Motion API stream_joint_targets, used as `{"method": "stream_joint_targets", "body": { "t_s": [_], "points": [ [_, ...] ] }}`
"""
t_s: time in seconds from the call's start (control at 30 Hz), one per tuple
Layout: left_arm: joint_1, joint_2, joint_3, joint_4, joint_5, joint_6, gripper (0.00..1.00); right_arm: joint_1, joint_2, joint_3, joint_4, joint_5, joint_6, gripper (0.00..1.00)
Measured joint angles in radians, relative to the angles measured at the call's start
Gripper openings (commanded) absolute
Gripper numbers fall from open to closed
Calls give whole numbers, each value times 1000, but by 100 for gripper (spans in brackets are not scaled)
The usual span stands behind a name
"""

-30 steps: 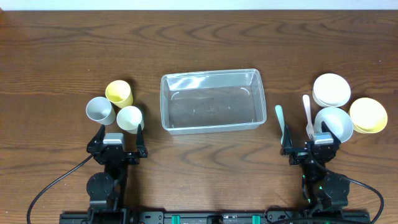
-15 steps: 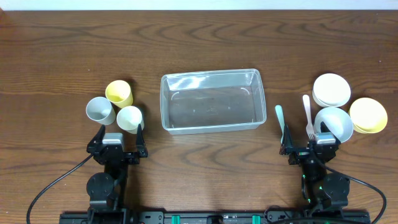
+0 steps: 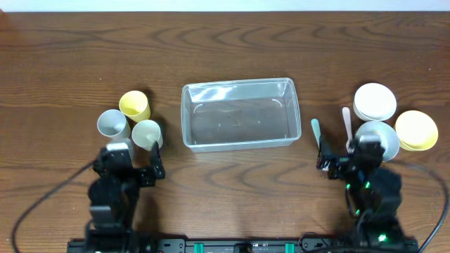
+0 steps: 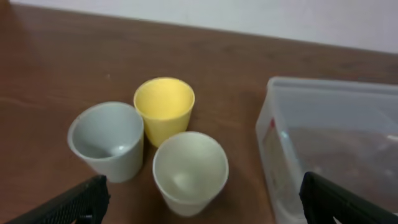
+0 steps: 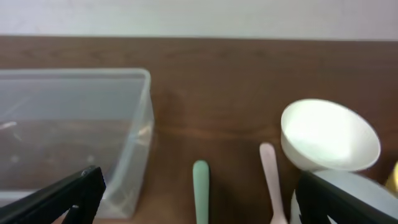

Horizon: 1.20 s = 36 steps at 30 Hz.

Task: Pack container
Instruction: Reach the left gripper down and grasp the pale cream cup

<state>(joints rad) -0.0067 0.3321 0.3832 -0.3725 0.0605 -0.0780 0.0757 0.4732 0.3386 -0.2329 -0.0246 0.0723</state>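
Observation:
The clear container (image 3: 239, 84) stands empty in the middle of the table; it also shows in the left wrist view (image 4: 323, 87) and the right wrist view (image 5: 74, 74). My left gripper (image 3: 133, 163) is open and empty, just in front of three cups: yellow (image 3: 134, 105), grey (image 3: 112, 124) and pale (image 3: 147, 133). In the left wrist view the pale cup (image 4: 189, 171) sits between the open jaws (image 4: 205, 205). My right gripper (image 3: 348, 158) is open and empty, in front of a green utensil (image 3: 316, 130) and a pink fork (image 3: 346, 121).
Three bowls sit at the right: white (image 3: 374, 101), yellow (image 3: 416, 130) and a pale one (image 3: 380, 137) partly under my right gripper. Bare wooden table lies behind the container and between the two arms.
Both arms have lifted from their rest pose. The left gripper has hardly shifted sideways, the right one slightly towards the bowls. Nothing on the table has moved.

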Motion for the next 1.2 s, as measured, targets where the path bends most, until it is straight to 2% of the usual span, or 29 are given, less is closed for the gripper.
{"method": "stream_joint_targets", "body": {
  "t_s": [0.13, 0.3, 0.43, 0.6, 0.9, 1.2],
  "points": [
    [0, 217, 282, -200, 0, -2, 98, 0, 249, 271, -208, -11, -1, 99],
    [0, 531, 669, -564, 3, -4, 98, 0, 599, 628, -532, -32, -10, 99],
    [0, 779, 953, -845, 18, -4, 98, 0, 791, 819, -663, -56, -12, 99],
    [0, 944, 1064, -875, 53, -5, 98, 0, 888, 865, -673, -70, -13, 99],
    [0, 1205, 1069, -872, 75, -5, 99, -1, 988, 865, -693, -74, -13, 99],
    [-20, 1415, 1069, -880, 76, -5, 97, -1, 999, 865, -694, -74, -13, 99]
  ]
}}
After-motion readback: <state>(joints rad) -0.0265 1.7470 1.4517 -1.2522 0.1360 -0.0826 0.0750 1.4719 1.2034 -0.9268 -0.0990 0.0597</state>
